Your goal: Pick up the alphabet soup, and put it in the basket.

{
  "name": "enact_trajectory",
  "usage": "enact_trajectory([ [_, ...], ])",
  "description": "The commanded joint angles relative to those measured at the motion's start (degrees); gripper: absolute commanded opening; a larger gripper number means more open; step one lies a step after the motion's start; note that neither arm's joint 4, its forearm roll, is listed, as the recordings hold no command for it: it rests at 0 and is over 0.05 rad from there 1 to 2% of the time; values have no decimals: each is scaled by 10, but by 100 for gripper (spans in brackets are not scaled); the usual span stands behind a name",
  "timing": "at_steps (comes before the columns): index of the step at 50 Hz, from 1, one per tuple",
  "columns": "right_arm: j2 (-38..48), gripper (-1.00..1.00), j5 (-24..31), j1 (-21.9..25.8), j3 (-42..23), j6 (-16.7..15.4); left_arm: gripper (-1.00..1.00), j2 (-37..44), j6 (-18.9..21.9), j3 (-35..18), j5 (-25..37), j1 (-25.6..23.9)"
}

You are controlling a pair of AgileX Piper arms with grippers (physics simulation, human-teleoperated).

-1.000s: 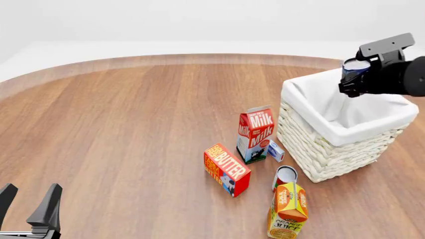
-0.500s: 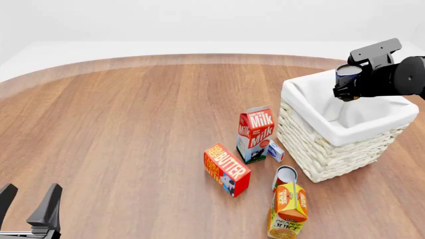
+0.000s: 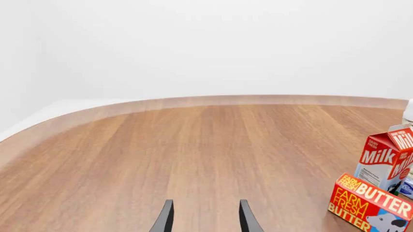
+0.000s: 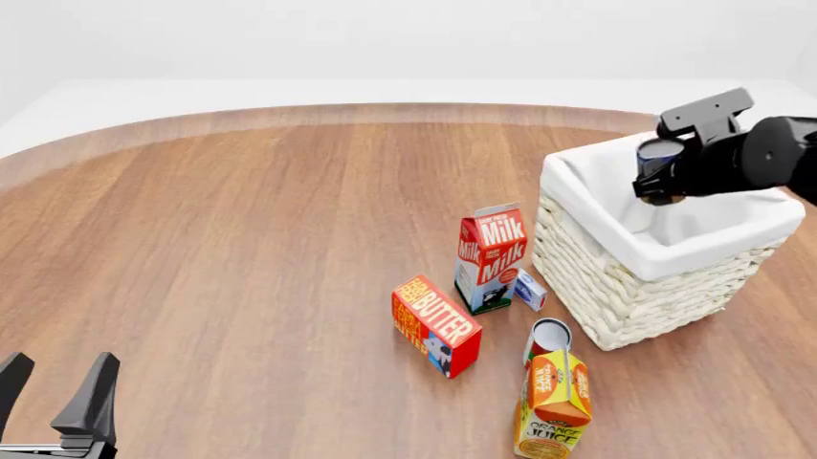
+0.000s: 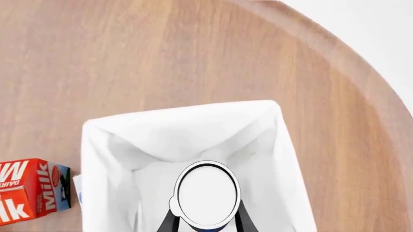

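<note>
We are watching the right pincer [image 4: 657,172] carrying the alphabet soup [image 4: 659,153], clenched on the can's sides, with the silver top facing up. In the right wrist view the can's flat top [image 5: 208,194] is sitting squarely over the white lining, with 2 dark fingers [image 5: 169,223] flanking it, so we are reading this as a hold directly above the basket [image 4: 613,287]. The can is hanging over the basket's opening, inside the line of its rim and not touching the cloth as far as we can tell. We are judging that the upright hold is there so the can drops flat onto the bottom instead of tipping against a wall.

Down on the tabletop [image 4: 255,239], the milk carton [image 4: 491,256] is standing just beside the basket, the butter box [image 4: 437,325] is lying near it, and the orange juice carton [image 4: 553,406] is standing with a red-and-white can [image 4: 548,339] right behind it. The left pincer [image 4: 57,402] is parked well apart at the near edge, released and empty, its 2 fingers spread.

We are expecting lowering and letting go to be what remains.
</note>
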Motion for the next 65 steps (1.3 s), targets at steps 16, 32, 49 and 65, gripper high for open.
enact_trajectory([
  [16,29,-100,-12,-15,2,-2,100,0,0,0,0,0],
  [32,43,-100,-18,-12,9,0,100,0,0,0,0,0],
  [49,49,-100,-23,-8,23,4,100,0,0,0,0,0],
  [65,51,-100,-19,-9,26,3,100,0,0,0,0,0],
])
